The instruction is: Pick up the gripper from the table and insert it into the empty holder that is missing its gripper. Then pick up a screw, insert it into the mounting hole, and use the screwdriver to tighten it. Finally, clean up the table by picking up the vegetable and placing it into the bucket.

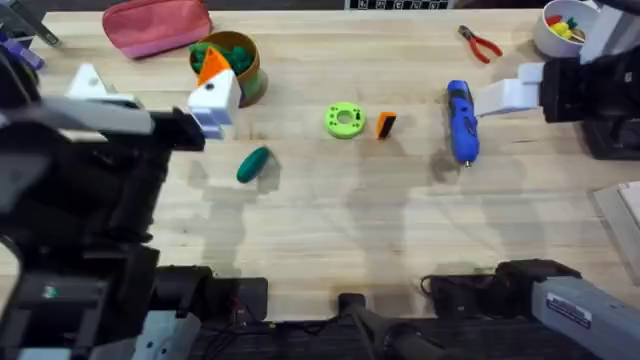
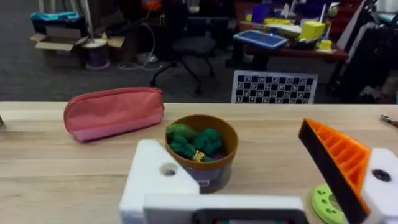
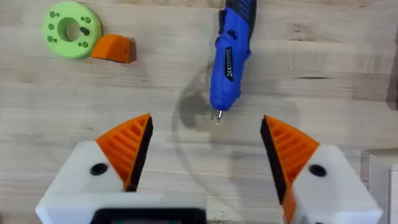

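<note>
Gripper (image 1: 385, 125): mid-counter, loose, beside green disc (image 1: 344, 120).
Nearer arm: right.
Right claw (image 3: 205, 149): apart, empty.
Left claw (image 2: 249, 180): apart, one tip missing.

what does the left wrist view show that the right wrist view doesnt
Only the left wrist view shows the pink pouch, the bucket holding green toy vegetables, and the room behind the table; one of its own finger blocks, the holder, is bare white. Only the right wrist view shows the blue screwdriver, the loose orange gripper and two orange-tipped jaws set wide apart. Both show the green ring disc and the wooden table.
</note>
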Available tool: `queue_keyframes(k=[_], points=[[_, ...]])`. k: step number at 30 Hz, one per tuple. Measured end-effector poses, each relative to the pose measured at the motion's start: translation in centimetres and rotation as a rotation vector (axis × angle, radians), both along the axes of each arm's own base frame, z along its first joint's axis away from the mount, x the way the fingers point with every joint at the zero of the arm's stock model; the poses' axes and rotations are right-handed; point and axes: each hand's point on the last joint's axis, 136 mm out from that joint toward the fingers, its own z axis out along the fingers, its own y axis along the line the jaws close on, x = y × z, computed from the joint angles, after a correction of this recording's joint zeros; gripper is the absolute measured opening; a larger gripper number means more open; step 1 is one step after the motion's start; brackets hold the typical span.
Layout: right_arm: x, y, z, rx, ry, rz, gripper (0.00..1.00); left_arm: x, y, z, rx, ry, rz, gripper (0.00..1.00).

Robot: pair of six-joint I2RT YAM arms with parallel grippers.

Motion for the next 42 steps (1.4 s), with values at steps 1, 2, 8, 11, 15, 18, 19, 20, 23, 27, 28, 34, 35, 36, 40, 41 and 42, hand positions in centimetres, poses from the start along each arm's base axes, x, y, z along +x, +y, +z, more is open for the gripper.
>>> queue_keyframes(k=[1, 2, 8, 11, 15, 18, 19, 20, 23, 27, 28, 34, 35, 36, 40, 41, 42], points=[[0.0, 0.0, 0.0, 0.000, 0.000, 0.000, 0.993, -0.2, -0.1, -0.4, -0.005, -0.012, -0.004, 0.985], [0.0, 0.0, 0.0, 0.000, 0.000, 0.000, 0.993, -0.4, -0.1, -0.7, -0.009, -0.023, -0.007, 0.986], [0.0, 0.0, 0.0, 0.000, 0.000, 0.000, 0.994, -1.5, -0.4, -1.7, -0.031, -0.129, -0.025, 0.985], [0.0, 0.0, 0.0, 0.000, 0.000, 0.000, 0.994, -1.7, -0.4, -2.4, -0.052, -0.132, -0.025, 0.985], [0.0, 0.0, 0.0, 0.000, 0.000, 0.000, 0.994, -1.8, -0.4, -2.9, -0.075, -0.137, -0.027, 0.985], [0.0, 0.0, 0.0, 0.000, 0.000, 0.000, 0.994, -2.0, -0.5, -2.8, -0.085, -0.150, -0.036, 0.985], [0.0, 0.0, 0.0, 0.000, 0.000, 0.000, 0.994, -2.1, -0.7, -2.8, -0.088, -0.156, -0.043, 0.985], [0.0, 0.0, 0.0, 0.000, 0.000, 0.000, 0.994, -2.2, -0.8, -2.8, -0.088, -0.161, -0.052, 0.985], [0.0, 0.0, 0.0, 0.000, 0.000, 0.000, 0.994, -2.6, -1.3, -3.0, -0.090, -0.178, -0.085, 0.985], [0.0, 0.0, 0.0, 0.000, 0.000, 0.000, 0.993, -3.1, -2.4, -3.3, -0.087, -0.211, -0.149, 0.985], [0.0, 0.0, 0.0, 0.000, 0.000, 0.000, 0.993, -3.2, -2.7, -3.4, -0.085, -0.214, -0.167, 0.985], [0.0, 0.0, 0.0, 0.000, 0.000, 0.000, 0.993, -3.7, -5.0, -4.5, -0.076, -0.186, -0.306, 0.985], [0.0, 0.0, 0.0, 0.000, 0.000, 0.000, 0.992, -3.9, -5.4, -4.5, -0.074, -0.184, -0.332, 0.985], [0.0, 0.0, 0.0, 0.000, 0.000, 0.000, 0.993, -4.1, -5.9, -4.5, -0.072, -0.183, -0.360, 0.985], [0.0, 0.0, 0.0, 0.000, 0.000, 0.000, 0.993, -5.1, -7.8, -4.7, -0.062, -0.173, -0.487, 0.985], [0.0, 0.0, 0.0, 0.000, 0.000, 0.000, 0.993, -5.4, -8.4, -4.9, -0.061, -0.164, -0.527, 0.985], [0.0, 0.0, 0.0, 0.000, 0.000, 0.000, 0.993, -5.7, -8.9, -5.2, -0.061, -0.151, -0.561, 0.985]])
